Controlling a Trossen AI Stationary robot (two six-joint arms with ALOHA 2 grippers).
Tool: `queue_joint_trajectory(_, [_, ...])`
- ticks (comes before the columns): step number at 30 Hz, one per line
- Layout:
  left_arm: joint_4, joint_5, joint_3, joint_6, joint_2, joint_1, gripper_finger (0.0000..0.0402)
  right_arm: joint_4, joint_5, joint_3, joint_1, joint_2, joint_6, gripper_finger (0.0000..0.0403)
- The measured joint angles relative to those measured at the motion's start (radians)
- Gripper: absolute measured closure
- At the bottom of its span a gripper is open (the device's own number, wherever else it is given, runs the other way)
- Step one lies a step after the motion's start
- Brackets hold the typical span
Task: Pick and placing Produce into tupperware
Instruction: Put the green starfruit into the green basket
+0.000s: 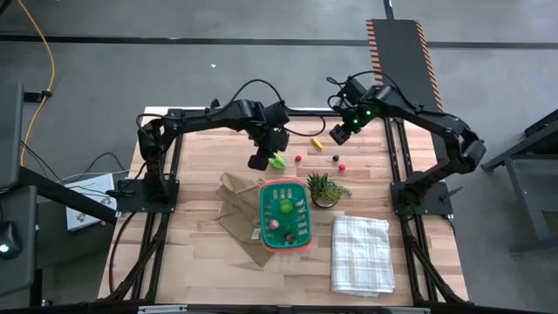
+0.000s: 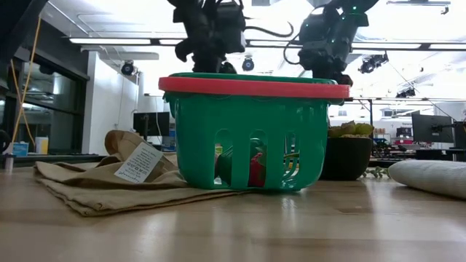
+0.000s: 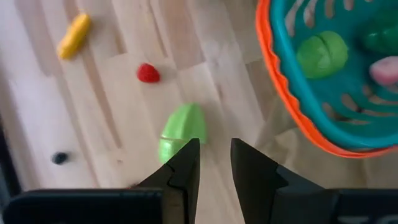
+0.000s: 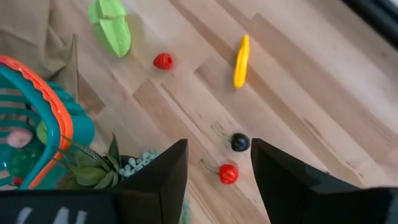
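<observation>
The teal tupperware (image 1: 285, 215) with the orange rim stands mid-table on a brown cloth. It holds a green round piece (image 3: 321, 53) and a pink piece (image 3: 385, 70). On the wood beyond it lie a green leafy piece (image 1: 277, 160), a yellow piece (image 1: 317, 142), two red balls (image 1: 298, 160) (image 1: 343, 165) and a dark berry (image 1: 334, 158). My left gripper (image 3: 214, 155) hovers open above the table with the green leafy piece (image 3: 181, 129) just beside one finger. My right gripper (image 4: 214, 162) hangs open above the dark berry (image 4: 240, 142) and a red ball (image 4: 228, 173).
A spiky green potted plant (image 1: 323, 187) stands at the tupperware's right far corner. A white checked cloth (image 1: 359, 253) lies folded at the near right. The brown cloth spreads to the tupperware's left. Bare wood shows along the far edge and near left.
</observation>
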Motion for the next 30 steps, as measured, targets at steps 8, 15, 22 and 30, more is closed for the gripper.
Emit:
queue_joint_trajectory(8, [0.056, -0.007, 0.0, 0.076, 0.0, 0.0, 0.0319, -0.003, 0.0, 0.0, -0.046, -0.068, 0.009, 0.0236])
queue_joint_trajectory(15, [0.058, -0.016, 0.001, 0.085, 0.003, 0.0, 0.0234, -0.007, 0.0, 0.0, -0.053, -0.111, 0.02, 0.0236])
queue_joint_trajectory(22, [0.084, -0.065, 0.0, 0.088, 0.069, 0.023, 0.0143, -0.011, -0.001, 0.0, -0.052, -0.122, 0.019, 0.0236])
queue_joint_trajectory(30, [0.074, -0.049, -0.001, 0.025, 0.136, 0.069, 0.0119, -0.005, -0.004, 0.0, -0.056, -0.122, -0.022, 0.0236])
